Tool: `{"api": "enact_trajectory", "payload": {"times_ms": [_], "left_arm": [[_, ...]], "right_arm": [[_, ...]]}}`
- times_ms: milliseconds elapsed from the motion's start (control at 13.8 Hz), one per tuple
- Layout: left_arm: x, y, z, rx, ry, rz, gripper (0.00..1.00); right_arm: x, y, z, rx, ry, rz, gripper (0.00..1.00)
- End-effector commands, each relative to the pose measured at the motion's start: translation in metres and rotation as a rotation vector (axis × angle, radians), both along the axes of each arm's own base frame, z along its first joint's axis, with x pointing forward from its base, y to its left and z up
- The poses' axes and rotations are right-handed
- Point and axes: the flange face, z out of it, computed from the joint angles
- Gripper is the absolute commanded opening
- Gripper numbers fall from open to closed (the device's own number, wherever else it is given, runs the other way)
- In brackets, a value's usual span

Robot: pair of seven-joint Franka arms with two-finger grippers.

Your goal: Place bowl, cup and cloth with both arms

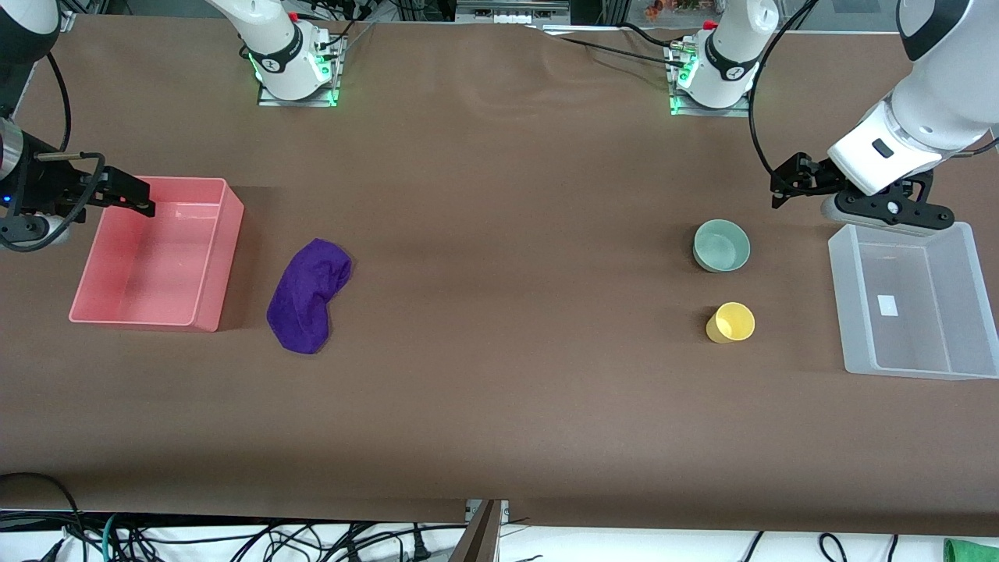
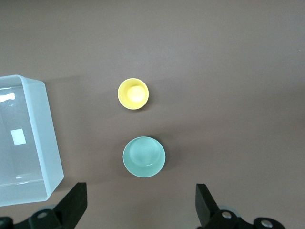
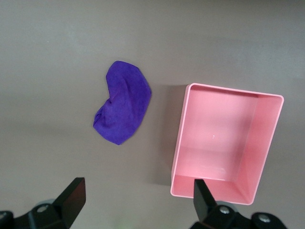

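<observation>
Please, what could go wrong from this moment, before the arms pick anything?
1. The bowl and cup stand close together; the open left pincer, reaching for one, might knock the other.
2. The cloth is lumpy; the open right pincer, now over the pink bin, may catch only a fold.

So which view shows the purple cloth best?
The right wrist view: the purple cloth lies large and unobstructed, its lumpy outline whole beside the pink bin. The front view shows the whole cloth, only smaller. The left wrist view misses it.
</observation>
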Motion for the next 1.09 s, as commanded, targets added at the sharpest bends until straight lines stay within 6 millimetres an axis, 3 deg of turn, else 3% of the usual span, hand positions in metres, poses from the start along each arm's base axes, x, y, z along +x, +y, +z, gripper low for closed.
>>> {"api": "enact_trajectory", "payload": {"times_ms": [0,725,1014], "left_arm": [[0.002,0.0,0.003,-0.013,0.017,-0.003,1.0],[-0.004,-0.003,0.002,-0.014,0.056,-0.005,1.0],[-0.009,0.006,-0.004,-0.008,0.108,0.005,1.0]], "right_arm": [[0.001,-0.004,0.005,-0.013,-0.004,0.006,1.0],[0.001,-0.003,0.006,-0.011,-0.014,0.003,1.0],[0.001,-0.002,0.006,-0.011,-0.014,0.003,1.0]]}}
